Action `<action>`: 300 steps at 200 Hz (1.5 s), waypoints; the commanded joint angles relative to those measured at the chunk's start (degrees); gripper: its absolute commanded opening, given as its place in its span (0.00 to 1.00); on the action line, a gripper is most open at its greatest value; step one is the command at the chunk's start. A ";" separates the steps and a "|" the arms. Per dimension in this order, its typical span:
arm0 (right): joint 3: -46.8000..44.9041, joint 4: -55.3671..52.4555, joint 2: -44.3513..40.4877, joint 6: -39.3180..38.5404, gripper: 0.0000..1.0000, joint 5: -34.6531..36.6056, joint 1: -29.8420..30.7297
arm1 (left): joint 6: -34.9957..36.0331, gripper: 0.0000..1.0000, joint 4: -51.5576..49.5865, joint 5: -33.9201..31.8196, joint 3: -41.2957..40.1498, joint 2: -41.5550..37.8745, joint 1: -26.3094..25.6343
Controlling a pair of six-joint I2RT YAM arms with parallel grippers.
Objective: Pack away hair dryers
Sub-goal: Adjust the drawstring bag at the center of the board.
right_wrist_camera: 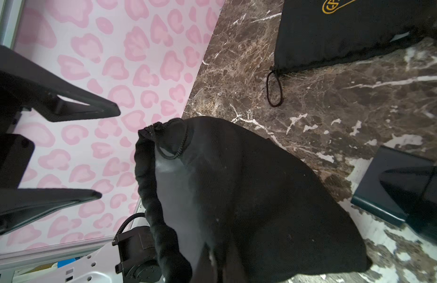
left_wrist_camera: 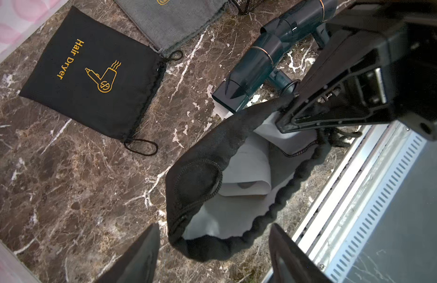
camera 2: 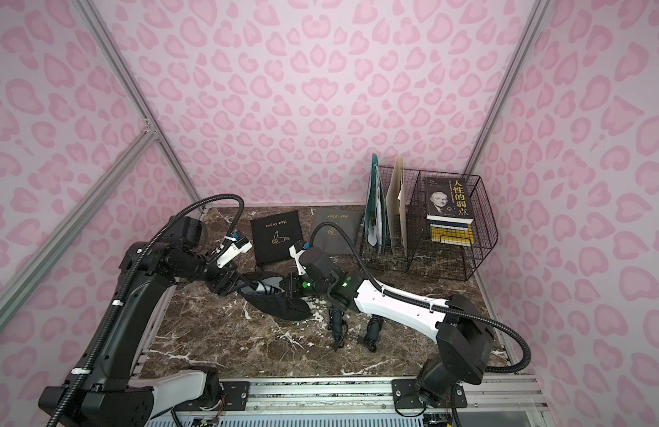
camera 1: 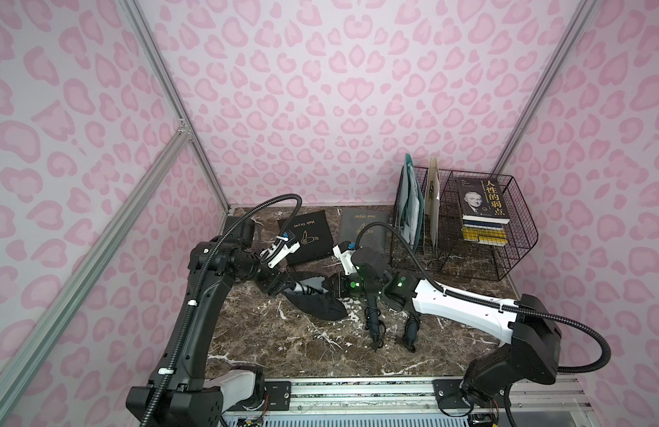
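Jaws of the left gripper (camera 1: 274,285) stand wide apart, and I see nothing clamped between them. In its wrist view the two fingers (left_wrist_camera: 141,257) flank the gathered rim of the open black pouch (left_wrist_camera: 195,181) without closing on it; whether either one brushes the fabric I cannot tell. The right gripper (camera 1: 331,287) is pinched tight on the opposite side of that rim and has hold of the pouch there. The white dryer (left_wrist_camera: 247,166) lies inside the pouch, its pale barrel showing through the mouth, about the middle of the bench (camera 1: 269,344). The teal dryers (left_wrist_camera: 259,58) lie side by side on the bare bench right of the middle, beneath the right arm and outside any pouch, with their bundled black cords (camera 1: 373,327) trailing toward the near edge. A flat black pouch (camera 1: 308,240) and a grey pouch (camera 1: 365,226) rest along the far edge, and a wire basket (camera 1: 520,229) holding books sits in the far right corner.
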 commanded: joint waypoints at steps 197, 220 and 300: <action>-0.72 2.43 0.49 -0.02 0.00 -0.50 -0.71 | 7.85 0.02 13.69 -2.15 -8.03 2.47 -0.62; -0.93 2.35 0.47 0.01 0.00 -0.67 -0.84 | 6.07 0.02 14.77 -3.07 -7.69 2.32 -0.63; -0.48 1.52 1.52 -1.11 0.03 -1.92 -1.39 | -10.00 0.02 7.99 -3.72 2.65 0.67 -0.77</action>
